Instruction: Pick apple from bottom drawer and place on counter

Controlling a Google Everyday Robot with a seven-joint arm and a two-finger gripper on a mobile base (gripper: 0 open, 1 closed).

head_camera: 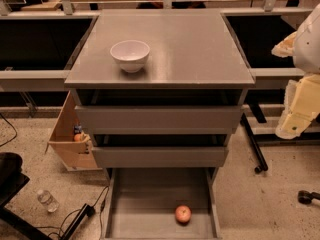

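Observation:
The apple (183, 214), small and red with yellowish patches, lies on the floor of the bottom drawer (140, 204), near its front right. The drawer is pulled wide open at the foot of the grey cabinet. The counter (190, 49), the cabinet's flat grey top, carries only a white bowl (130, 55) at its front left. My gripper (298, 109) hangs at the right edge of the view, beside the cabinet and higher than its top. It is well above and to the right of the apple and touches nothing.
Two upper drawers (159, 119) stand slightly pulled out above the bottom one. A light wooden box (70, 139) leans left of the cabinet. A plastic bottle (47, 200) and cables lie on the floor at left. Black stand legs (255, 146) are at right.

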